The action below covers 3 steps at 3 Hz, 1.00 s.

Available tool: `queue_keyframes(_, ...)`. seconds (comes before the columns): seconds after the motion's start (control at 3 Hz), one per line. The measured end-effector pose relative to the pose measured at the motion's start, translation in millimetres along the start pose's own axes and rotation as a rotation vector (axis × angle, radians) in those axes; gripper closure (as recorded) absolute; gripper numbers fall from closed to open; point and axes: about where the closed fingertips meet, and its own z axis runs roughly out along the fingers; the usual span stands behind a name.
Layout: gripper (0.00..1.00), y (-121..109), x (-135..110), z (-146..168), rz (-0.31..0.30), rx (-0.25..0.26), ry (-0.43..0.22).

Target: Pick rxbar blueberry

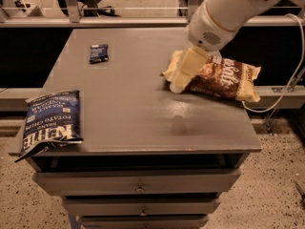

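Observation:
The rxbar blueberry [98, 53] is a small flat navy wrapper lying at the far left of the grey table top [133, 104]. My gripper [183, 75] hangs from the white arm that comes in from the upper right. It is over the left end of the brown and cream chip bag [223, 78], well to the right of the bar and nearer the camera. It holds nothing that I can see.
A large dark blue Kettle chip bag [49, 120] lies at the table's front left corner and overhangs the edge. Drawers [138, 185] sit below the table top. A railing and a cable [290, 80] are at the back and right.

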Motion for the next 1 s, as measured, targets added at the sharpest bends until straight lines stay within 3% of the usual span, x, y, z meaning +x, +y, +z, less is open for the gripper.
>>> queue_keyframes(0.33,0.00,-14,-44,23,0.068,-0.007,-0.073)
queue_keyframes(0.67,0.00,-14,-44,23,0.067,-0.007,-0.073)
queue_keyframes(1.0,0.00,-25,-57,36,0.097,0.018,-0.121)
